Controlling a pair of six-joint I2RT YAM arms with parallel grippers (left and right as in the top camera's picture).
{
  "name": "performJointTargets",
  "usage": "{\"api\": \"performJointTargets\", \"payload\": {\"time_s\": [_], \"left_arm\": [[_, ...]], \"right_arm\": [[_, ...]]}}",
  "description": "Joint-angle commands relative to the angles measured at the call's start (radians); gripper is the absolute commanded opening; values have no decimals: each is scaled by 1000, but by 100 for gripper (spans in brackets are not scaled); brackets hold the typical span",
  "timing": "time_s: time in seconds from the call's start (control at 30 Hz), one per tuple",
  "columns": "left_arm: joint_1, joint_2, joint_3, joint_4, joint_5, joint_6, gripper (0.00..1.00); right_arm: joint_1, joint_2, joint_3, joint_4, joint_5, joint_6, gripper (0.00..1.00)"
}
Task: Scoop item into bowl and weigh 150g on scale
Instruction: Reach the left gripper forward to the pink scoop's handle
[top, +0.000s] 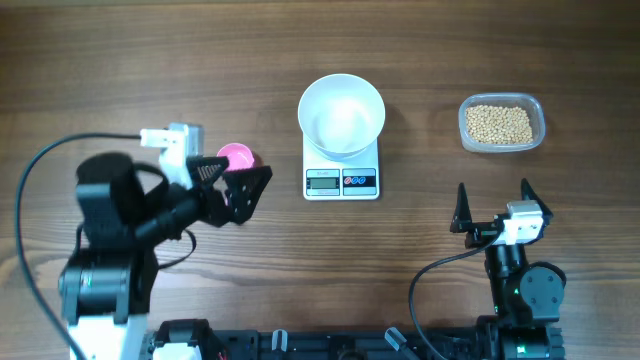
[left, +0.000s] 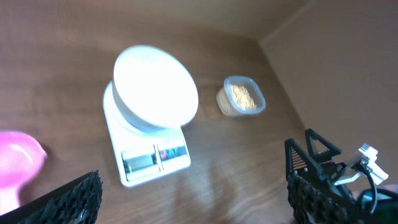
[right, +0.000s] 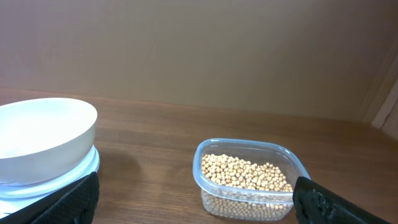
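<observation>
Pink scoop (top: 237, 156): just beside left gripper (top: 245, 178), spread and empty; right gripper (top: 493, 195) likewise. Bowl (top: 341, 115) on scale (top: 341, 182) mid-tabletop; beans (top: 500, 123) in tub (top: 541, 112) toward the far-right corner. I'd pinch the scoop squarely before lifting.

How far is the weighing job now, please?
Done: the bowl sits on the scale, but looks empty. In hand: nothing; the left gripper, open, is near the pink scoop, the right gripper is open too. Still to do: scooping the beans from the tub and weighing.
</observation>
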Motion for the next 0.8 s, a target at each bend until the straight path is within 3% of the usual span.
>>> {"api": "performJointTargets", "payload": {"time_s": [0.0, 0.17, 0.23, 0.47, 0.63, 0.77], "left_arm": [[-27, 87, 131, -89, -81, -101, 99], [-61, 314, 445, -526, -699, -191, 100], [-61, 381, 487, -606, -804, -220, 100], [-61, 575, 454, -711, -777, -219, 100], [-61, 669, 357, -602, -610, -204, 100], [-61, 687, 238, -495, -576, -203, 100]], "right_arm": [[-6, -8, -1, 3, -6, 1, 100], [-6, -8, -1, 3, -6, 1, 100], [-6, -8, -1, 3, -6, 1, 100], [-6, -8, -1, 3, -6, 1, 99], [-6, -8, -1, 3, -5, 1, 100], [-6, -8, -1, 3, -5, 1, 100]]}}
